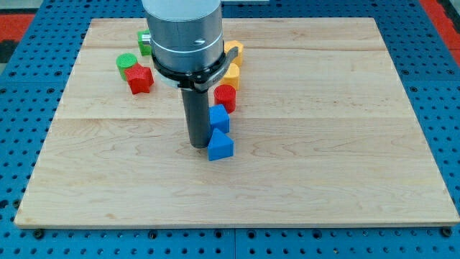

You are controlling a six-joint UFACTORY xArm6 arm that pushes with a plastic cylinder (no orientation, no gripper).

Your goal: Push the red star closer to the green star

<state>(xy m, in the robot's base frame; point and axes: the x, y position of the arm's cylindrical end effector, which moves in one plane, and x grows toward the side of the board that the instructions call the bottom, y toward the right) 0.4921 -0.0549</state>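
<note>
Pale wood fills your view: a plank board lying on a blue pegboard bench, a strip of red showing at the view's top corners. Your arm carries no jaws, only a dark rod, so nothing is grasped; my tip rests on the board near its middle, just beside the blue triangular block and below the blue cube. The red star sits toward the view's top left, touching or nearly touching a green cylinder above it. A second green block, which may be the green star, shows only partly behind the arm's grey body, so its shape cannot be confirmed. A red cylinder and two yellow blocks stand to the view's right of the arm. By the look of it, the push has not begun: the tip is well apart from the red star. The next move probably calls for rounding to the star's lower left side, then driving it up and rightward without dragging the green cylinder along.
</note>
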